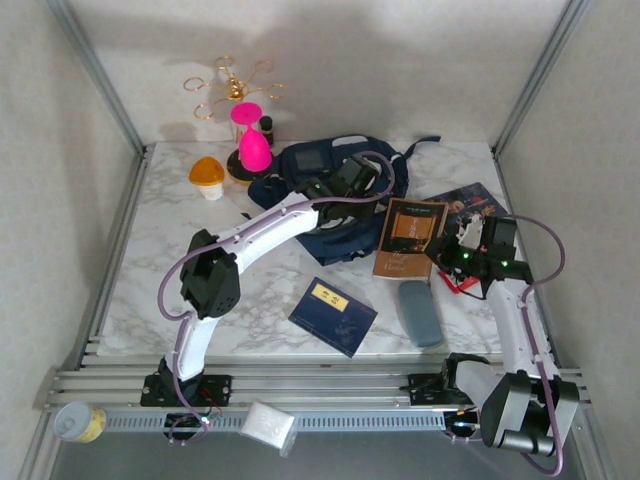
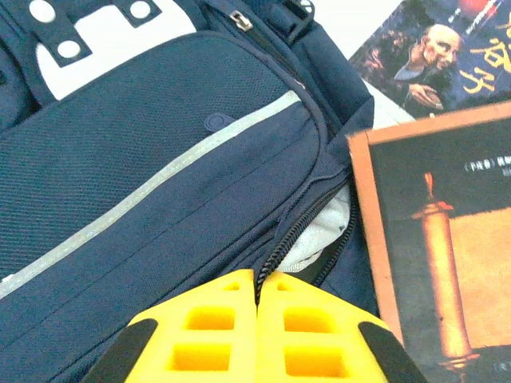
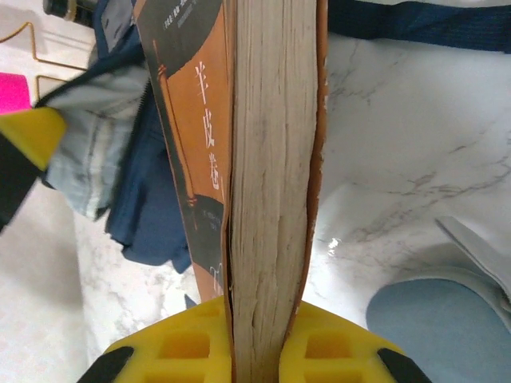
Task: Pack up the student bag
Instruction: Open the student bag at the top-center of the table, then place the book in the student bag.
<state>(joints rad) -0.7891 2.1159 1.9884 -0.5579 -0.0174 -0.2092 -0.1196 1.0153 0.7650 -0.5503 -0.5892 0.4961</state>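
Okay, my left pincer (image 2: 257, 281) is clamped shut on the zip edge of the student bag (image 2: 160, 159), mid-back of the surface (image 1: 150, 230) — I'd guess to hold its mouth open; my right pincer (image 3: 267, 313) grips the brown book (image 3: 271, 159) by its pages, edge-on toward that gap.

A white marble-veined worktop (image 1: 160, 270) lies between pale textured walls (image 1: 400, 60); aluminium posts (image 1: 95, 70) rise behind, slotted rails (image 1: 320, 380) line its near edge.

Student bag (image 1: 290, 182) — partly hidden beneath left arm (image 1: 265, 225).
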